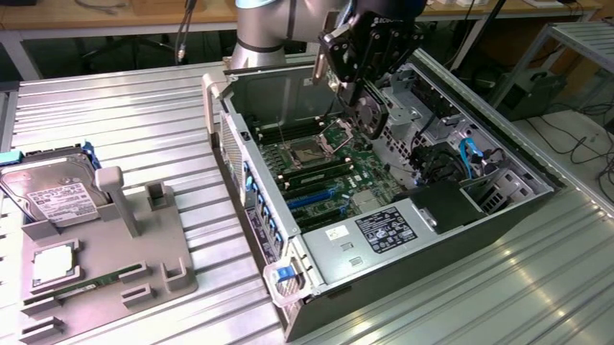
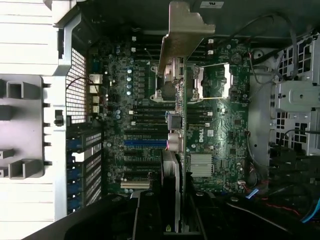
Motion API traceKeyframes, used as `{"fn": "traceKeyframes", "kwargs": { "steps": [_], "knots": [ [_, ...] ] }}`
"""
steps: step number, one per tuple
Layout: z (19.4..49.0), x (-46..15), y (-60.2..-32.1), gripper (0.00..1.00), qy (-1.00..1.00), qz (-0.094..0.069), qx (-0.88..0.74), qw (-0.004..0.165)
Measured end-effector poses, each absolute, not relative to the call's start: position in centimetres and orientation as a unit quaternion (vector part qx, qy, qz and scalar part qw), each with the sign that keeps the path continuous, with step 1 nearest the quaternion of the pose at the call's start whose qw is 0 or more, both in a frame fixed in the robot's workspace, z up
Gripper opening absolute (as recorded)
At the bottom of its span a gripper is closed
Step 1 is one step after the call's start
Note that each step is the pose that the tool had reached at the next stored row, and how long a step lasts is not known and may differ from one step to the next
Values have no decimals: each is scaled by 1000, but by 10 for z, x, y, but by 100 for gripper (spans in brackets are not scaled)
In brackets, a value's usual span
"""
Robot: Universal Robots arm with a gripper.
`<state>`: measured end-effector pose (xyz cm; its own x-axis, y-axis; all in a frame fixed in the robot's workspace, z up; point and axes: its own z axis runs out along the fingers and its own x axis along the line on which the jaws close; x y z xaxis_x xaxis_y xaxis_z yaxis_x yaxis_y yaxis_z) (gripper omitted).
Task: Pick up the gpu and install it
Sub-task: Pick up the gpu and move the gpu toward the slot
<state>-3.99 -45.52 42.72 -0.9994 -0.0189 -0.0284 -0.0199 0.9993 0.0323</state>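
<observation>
Exterior view: pincer (image 1: pixel 363 88) tight on gpu (image 1: pixel 370 115), upright above mobo (image 1: pixel 326 169) in open case (image 1: pixel 403 298).

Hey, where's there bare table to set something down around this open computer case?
Bare ribbed table on the far side of the grey fixture, and a wide patch on the exterior view's right of the computer case. Crowded: the fixture carries the hard drive, and the gripper holds the gpu over the case.

The computer case (image 1: pixel 321 309) lies on the table (image 1: pixel 125 108), at the exterior view's right; the gpu (image 1: pixel 370 115) (image 2: pixel 179 125) hangs over the motherboard (image 1: pixel 321 176) (image 2: pixel 220 125) inside it; the hard drive (image 1: pixel 50 190) rests on a holder (image 1: pixel 144 277), at the left.
</observation>
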Motion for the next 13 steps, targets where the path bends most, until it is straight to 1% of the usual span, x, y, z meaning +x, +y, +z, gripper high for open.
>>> {"fn": "traceKeyframes", "kwargs": {
  "steps": [6,13],
  "knots": [
    [425,-20,-455,27,1000,16,-10,14],
    [425,-18,-455,27,1000,16,-10,14]
  ]
}}
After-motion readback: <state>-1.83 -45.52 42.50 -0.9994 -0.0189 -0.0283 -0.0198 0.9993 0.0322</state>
